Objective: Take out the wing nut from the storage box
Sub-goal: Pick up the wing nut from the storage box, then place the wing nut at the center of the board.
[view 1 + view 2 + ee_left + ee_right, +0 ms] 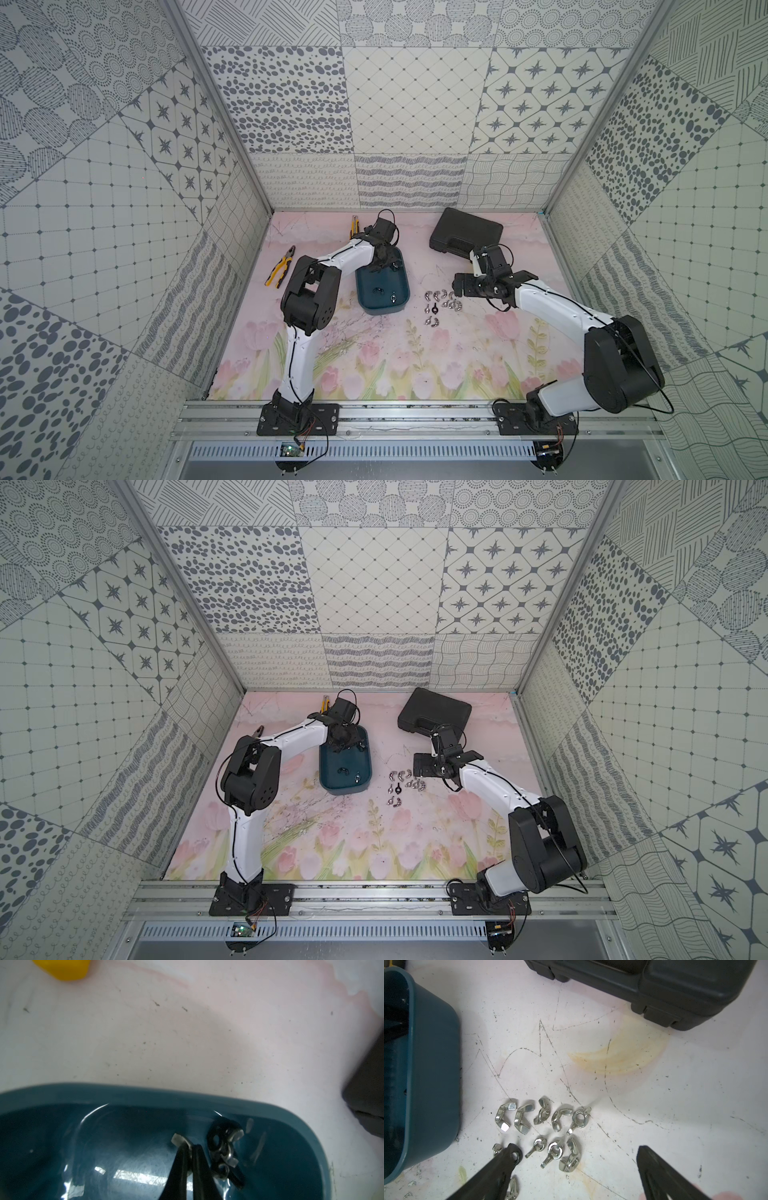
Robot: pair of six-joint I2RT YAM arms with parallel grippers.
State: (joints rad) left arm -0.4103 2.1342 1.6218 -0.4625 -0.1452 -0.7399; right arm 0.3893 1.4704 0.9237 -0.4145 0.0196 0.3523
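Note:
The dark teal storage box lies left of centre on the mat. My left gripper reaches down into its far end. In the left wrist view the gripper is shut on a silver wing nut, one wing sticking out past the fingertips. More wing nuts lie just beside it on the box floor, and two others sit nearer the box's front end. My right gripper hangs open over several wing nuts on the mat right of the box.
A black hard-shell case lies at the back right, close behind the right gripper. Yellow-handled pliers lie at the left of the mat. A yellow utility knife rests behind the box.

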